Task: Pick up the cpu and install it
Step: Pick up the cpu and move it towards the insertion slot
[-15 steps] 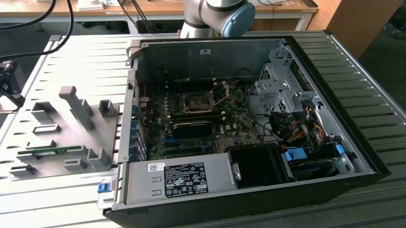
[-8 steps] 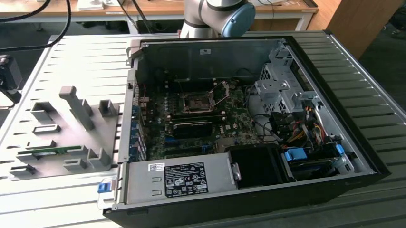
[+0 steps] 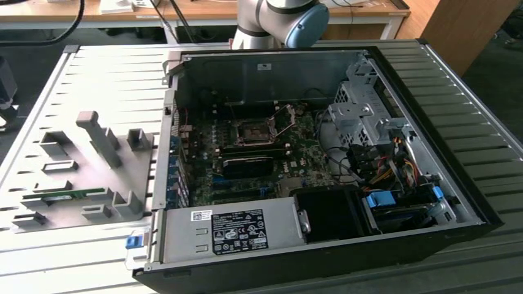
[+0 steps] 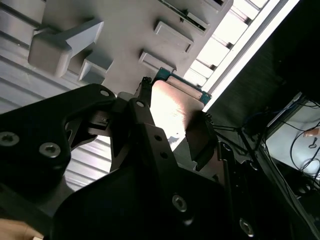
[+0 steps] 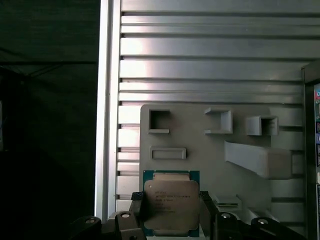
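Grips the cpu [image 5: 171,200] by two opposite edges in the end effector [image 5: 171,214], with the fingers [image 5: 207,212] closed against its green rim. Hangs clear of the grey fixture plate [image 5: 200,145] on the ribbed table [image 5: 200,60], with free space past the other two edges. Catches glare on the metal top in the second wrist view. Adds, in the exterior view, the open computer case [image 3: 327,263] beside the plate, socket [image 3: 252,131] uncovered.

Black screw-studded gripper [image 4: 175,107], grey-and-blue arm [image 3: 274,18]
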Action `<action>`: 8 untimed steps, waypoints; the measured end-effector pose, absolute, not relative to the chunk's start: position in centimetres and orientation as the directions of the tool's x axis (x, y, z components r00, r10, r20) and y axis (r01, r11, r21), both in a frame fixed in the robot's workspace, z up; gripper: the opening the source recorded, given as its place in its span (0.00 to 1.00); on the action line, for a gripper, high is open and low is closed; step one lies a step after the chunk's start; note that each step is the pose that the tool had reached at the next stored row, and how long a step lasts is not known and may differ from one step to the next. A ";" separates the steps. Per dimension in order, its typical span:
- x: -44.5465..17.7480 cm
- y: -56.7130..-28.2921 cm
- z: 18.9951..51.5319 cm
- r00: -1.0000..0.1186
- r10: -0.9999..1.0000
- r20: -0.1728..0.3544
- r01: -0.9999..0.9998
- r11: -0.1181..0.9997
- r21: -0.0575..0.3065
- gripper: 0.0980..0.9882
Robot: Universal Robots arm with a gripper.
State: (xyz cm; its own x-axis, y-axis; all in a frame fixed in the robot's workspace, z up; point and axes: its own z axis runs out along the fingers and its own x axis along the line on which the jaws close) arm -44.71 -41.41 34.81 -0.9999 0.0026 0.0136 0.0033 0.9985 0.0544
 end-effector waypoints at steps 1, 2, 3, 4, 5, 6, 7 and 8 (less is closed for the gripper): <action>-44.7 -41.4 35.2 -1.000 0.003 0.014 0.003 0.999 0.054 0.48; -44.7 -41.4 35.5 -1.000 0.003 0.014 0.003 0.999 0.054 0.48; -44.7 -41.4 35.9 -1.000 0.003 0.014 0.004 0.999 0.054 0.48; -44.7 -41.4 36.3 -1.000 0.003 0.014 0.004 0.999 0.054 0.48; -44.7 -41.4 36.7 -1.000 0.003 0.014 0.004 0.999 0.054 0.48; -44.7 -41.4 37.1 -1.000 0.003 0.014 0.004 0.999 0.054 0.48; -44.7 -41.4 37.4 -1.000 0.003 0.014 0.004 0.999 0.054 0.48; -44.7 -41.4 37.7 -1.000 0.003 0.014 0.004 0.999 0.054 0.48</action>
